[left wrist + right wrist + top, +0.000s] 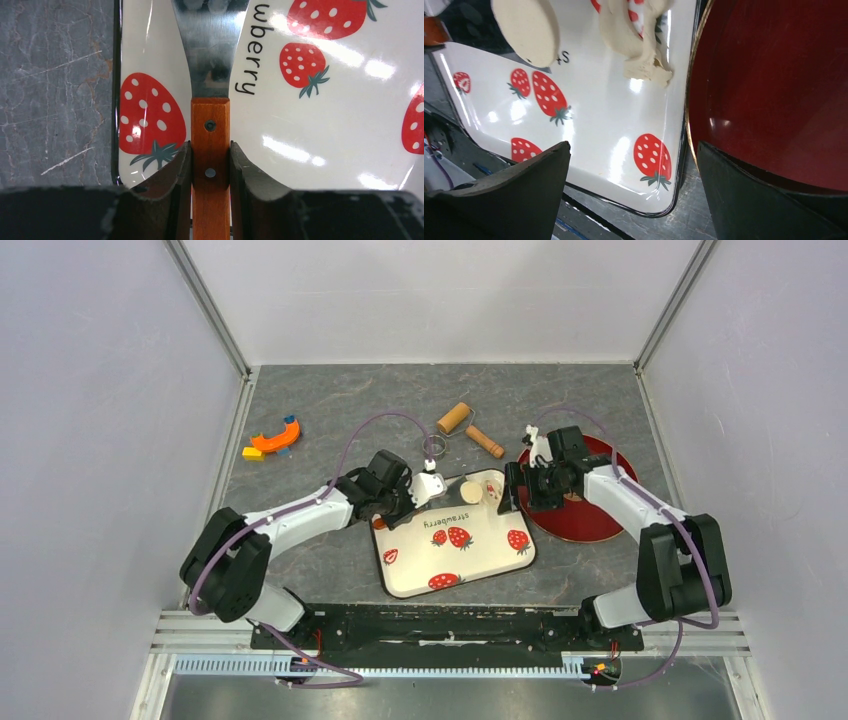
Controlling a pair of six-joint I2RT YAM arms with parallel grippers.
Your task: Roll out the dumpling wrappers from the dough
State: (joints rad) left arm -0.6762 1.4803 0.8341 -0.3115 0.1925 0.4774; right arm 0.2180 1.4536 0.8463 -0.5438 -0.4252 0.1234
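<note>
Our left claw [210,148] is clamped shut on the wooden handle [210,120] of a scraper, both fingers pressed flat against its sides, so the steel blade [210,50] runs straight out ahead of the fingertips. The blade lies low over the strawberry tray [325,130]. We judge the grip is set this way so the thin edge can slide under dough and lift it off the glossy surface without tearing. Our right claw [632,146] is spread wide and holds nothing. It hangs over the seam where the tray's edge meets the red plate [774,75], with one finger over each. Ahead of it, toward its left finger, lies a dumpling wrapper [526,30], a smooth flat disc already pressed thin. Just beside that, ahead and nearer the claw's centre, sits the dough [639,45], a ragged, folded lump resting on the tray near the rim on the plate's side. From above, the wrapper lies on the blade's end and the dough just beyond its tip, between the two claws. We read the open right claw as waiting to receive or steady a piece, with the plate under it as the likely landing spot. The roller [455,418] and ring cutter [434,447] lie on the table farther out, beyond both claws and touched by neither.
</note>
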